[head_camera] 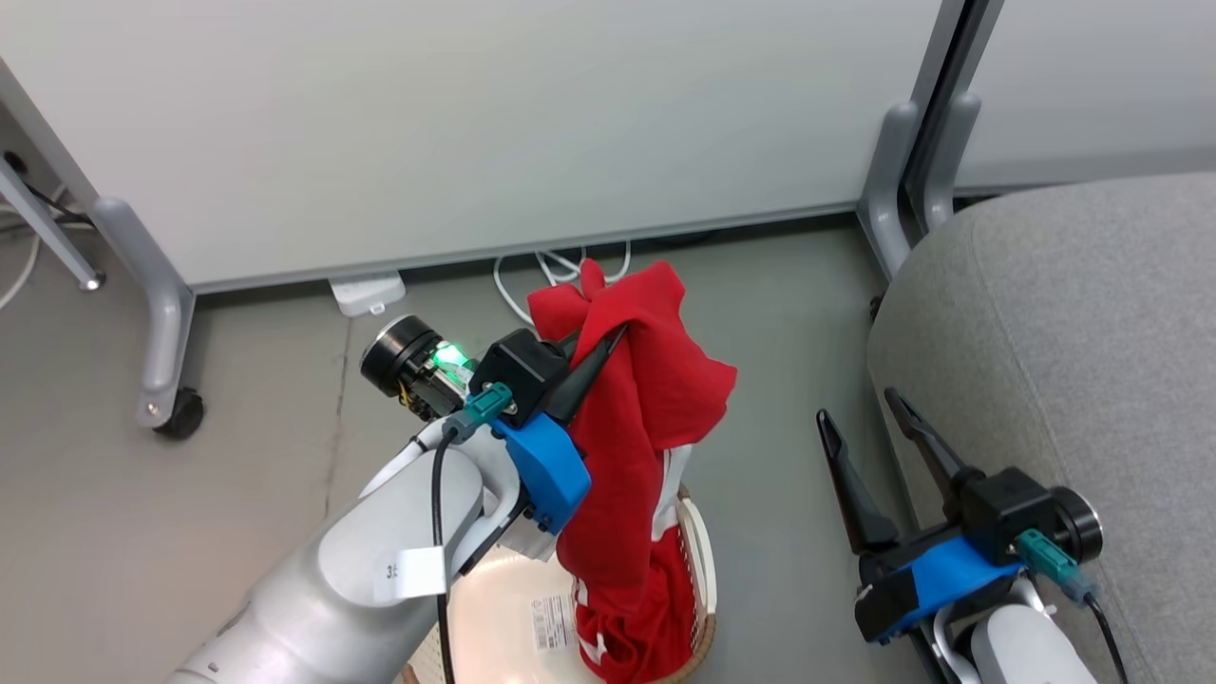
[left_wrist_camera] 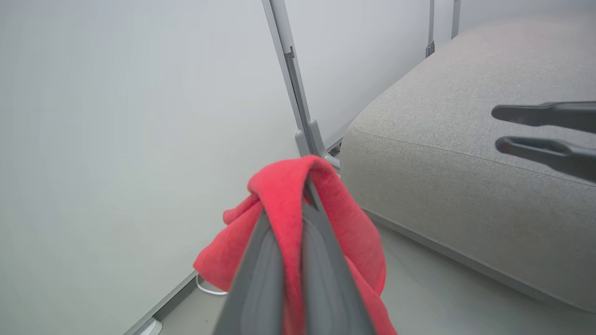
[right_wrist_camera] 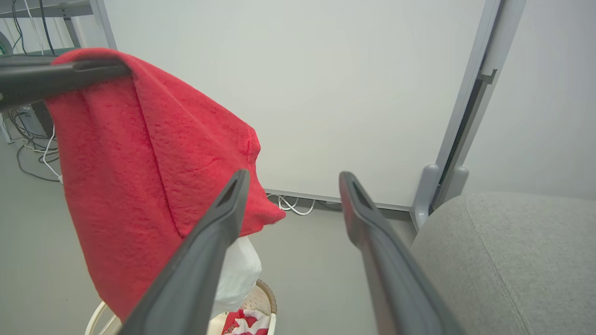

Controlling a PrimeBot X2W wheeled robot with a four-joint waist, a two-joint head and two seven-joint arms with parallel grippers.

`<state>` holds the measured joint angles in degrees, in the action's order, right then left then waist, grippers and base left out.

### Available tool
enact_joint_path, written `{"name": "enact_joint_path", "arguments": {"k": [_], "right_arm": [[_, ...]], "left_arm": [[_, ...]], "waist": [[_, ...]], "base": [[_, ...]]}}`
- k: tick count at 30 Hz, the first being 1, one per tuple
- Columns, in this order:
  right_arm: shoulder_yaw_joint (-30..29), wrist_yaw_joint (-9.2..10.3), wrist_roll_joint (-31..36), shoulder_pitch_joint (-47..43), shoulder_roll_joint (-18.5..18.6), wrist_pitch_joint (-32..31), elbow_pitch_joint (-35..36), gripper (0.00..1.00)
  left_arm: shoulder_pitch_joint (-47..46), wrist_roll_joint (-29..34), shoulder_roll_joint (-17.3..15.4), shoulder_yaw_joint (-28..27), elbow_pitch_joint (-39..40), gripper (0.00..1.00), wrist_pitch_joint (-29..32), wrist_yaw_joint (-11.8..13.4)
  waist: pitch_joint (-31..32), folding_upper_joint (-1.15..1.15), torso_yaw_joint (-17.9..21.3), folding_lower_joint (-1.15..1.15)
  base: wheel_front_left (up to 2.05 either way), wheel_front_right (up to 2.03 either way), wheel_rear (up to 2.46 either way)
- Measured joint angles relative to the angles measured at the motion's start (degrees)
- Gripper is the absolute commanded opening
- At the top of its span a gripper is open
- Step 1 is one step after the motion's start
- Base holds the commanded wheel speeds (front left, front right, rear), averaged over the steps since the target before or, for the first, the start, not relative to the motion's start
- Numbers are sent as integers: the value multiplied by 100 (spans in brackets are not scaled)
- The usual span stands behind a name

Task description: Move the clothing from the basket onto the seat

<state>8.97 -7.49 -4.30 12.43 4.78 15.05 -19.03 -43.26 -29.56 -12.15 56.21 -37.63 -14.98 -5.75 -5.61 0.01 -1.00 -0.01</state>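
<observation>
Clenching my left claw (head_camera: 610, 344) on the clothing (head_camera: 655, 399) above the basket (head_camera: 701, 560), I am holding my right claw (head_camera: 857, 405) released.

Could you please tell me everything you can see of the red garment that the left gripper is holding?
The red garment is soft, fleecy-looking fabric. The left gripper is shut on its bunched top, which drapes over the gripper's end. It hangs limp in long folds, a white part showing partway down, and its lower end, with white markings, reaches into the basket. It hangs left of the grey seat without touching it.
</observation>
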Motion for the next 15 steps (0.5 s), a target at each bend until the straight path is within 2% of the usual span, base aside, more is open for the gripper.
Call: {"name": "enact_joint_path", "arguments": {"k": [15], "right_arm": [[-21, 0, -65, -458, 12, 0, -23, 100]], "left_arm": [[57, 89, 253, -162, 12, 0, -1, -71]], "waist": [[718, 0, -7, 0]], "base": [[0, 0, 0]]}}
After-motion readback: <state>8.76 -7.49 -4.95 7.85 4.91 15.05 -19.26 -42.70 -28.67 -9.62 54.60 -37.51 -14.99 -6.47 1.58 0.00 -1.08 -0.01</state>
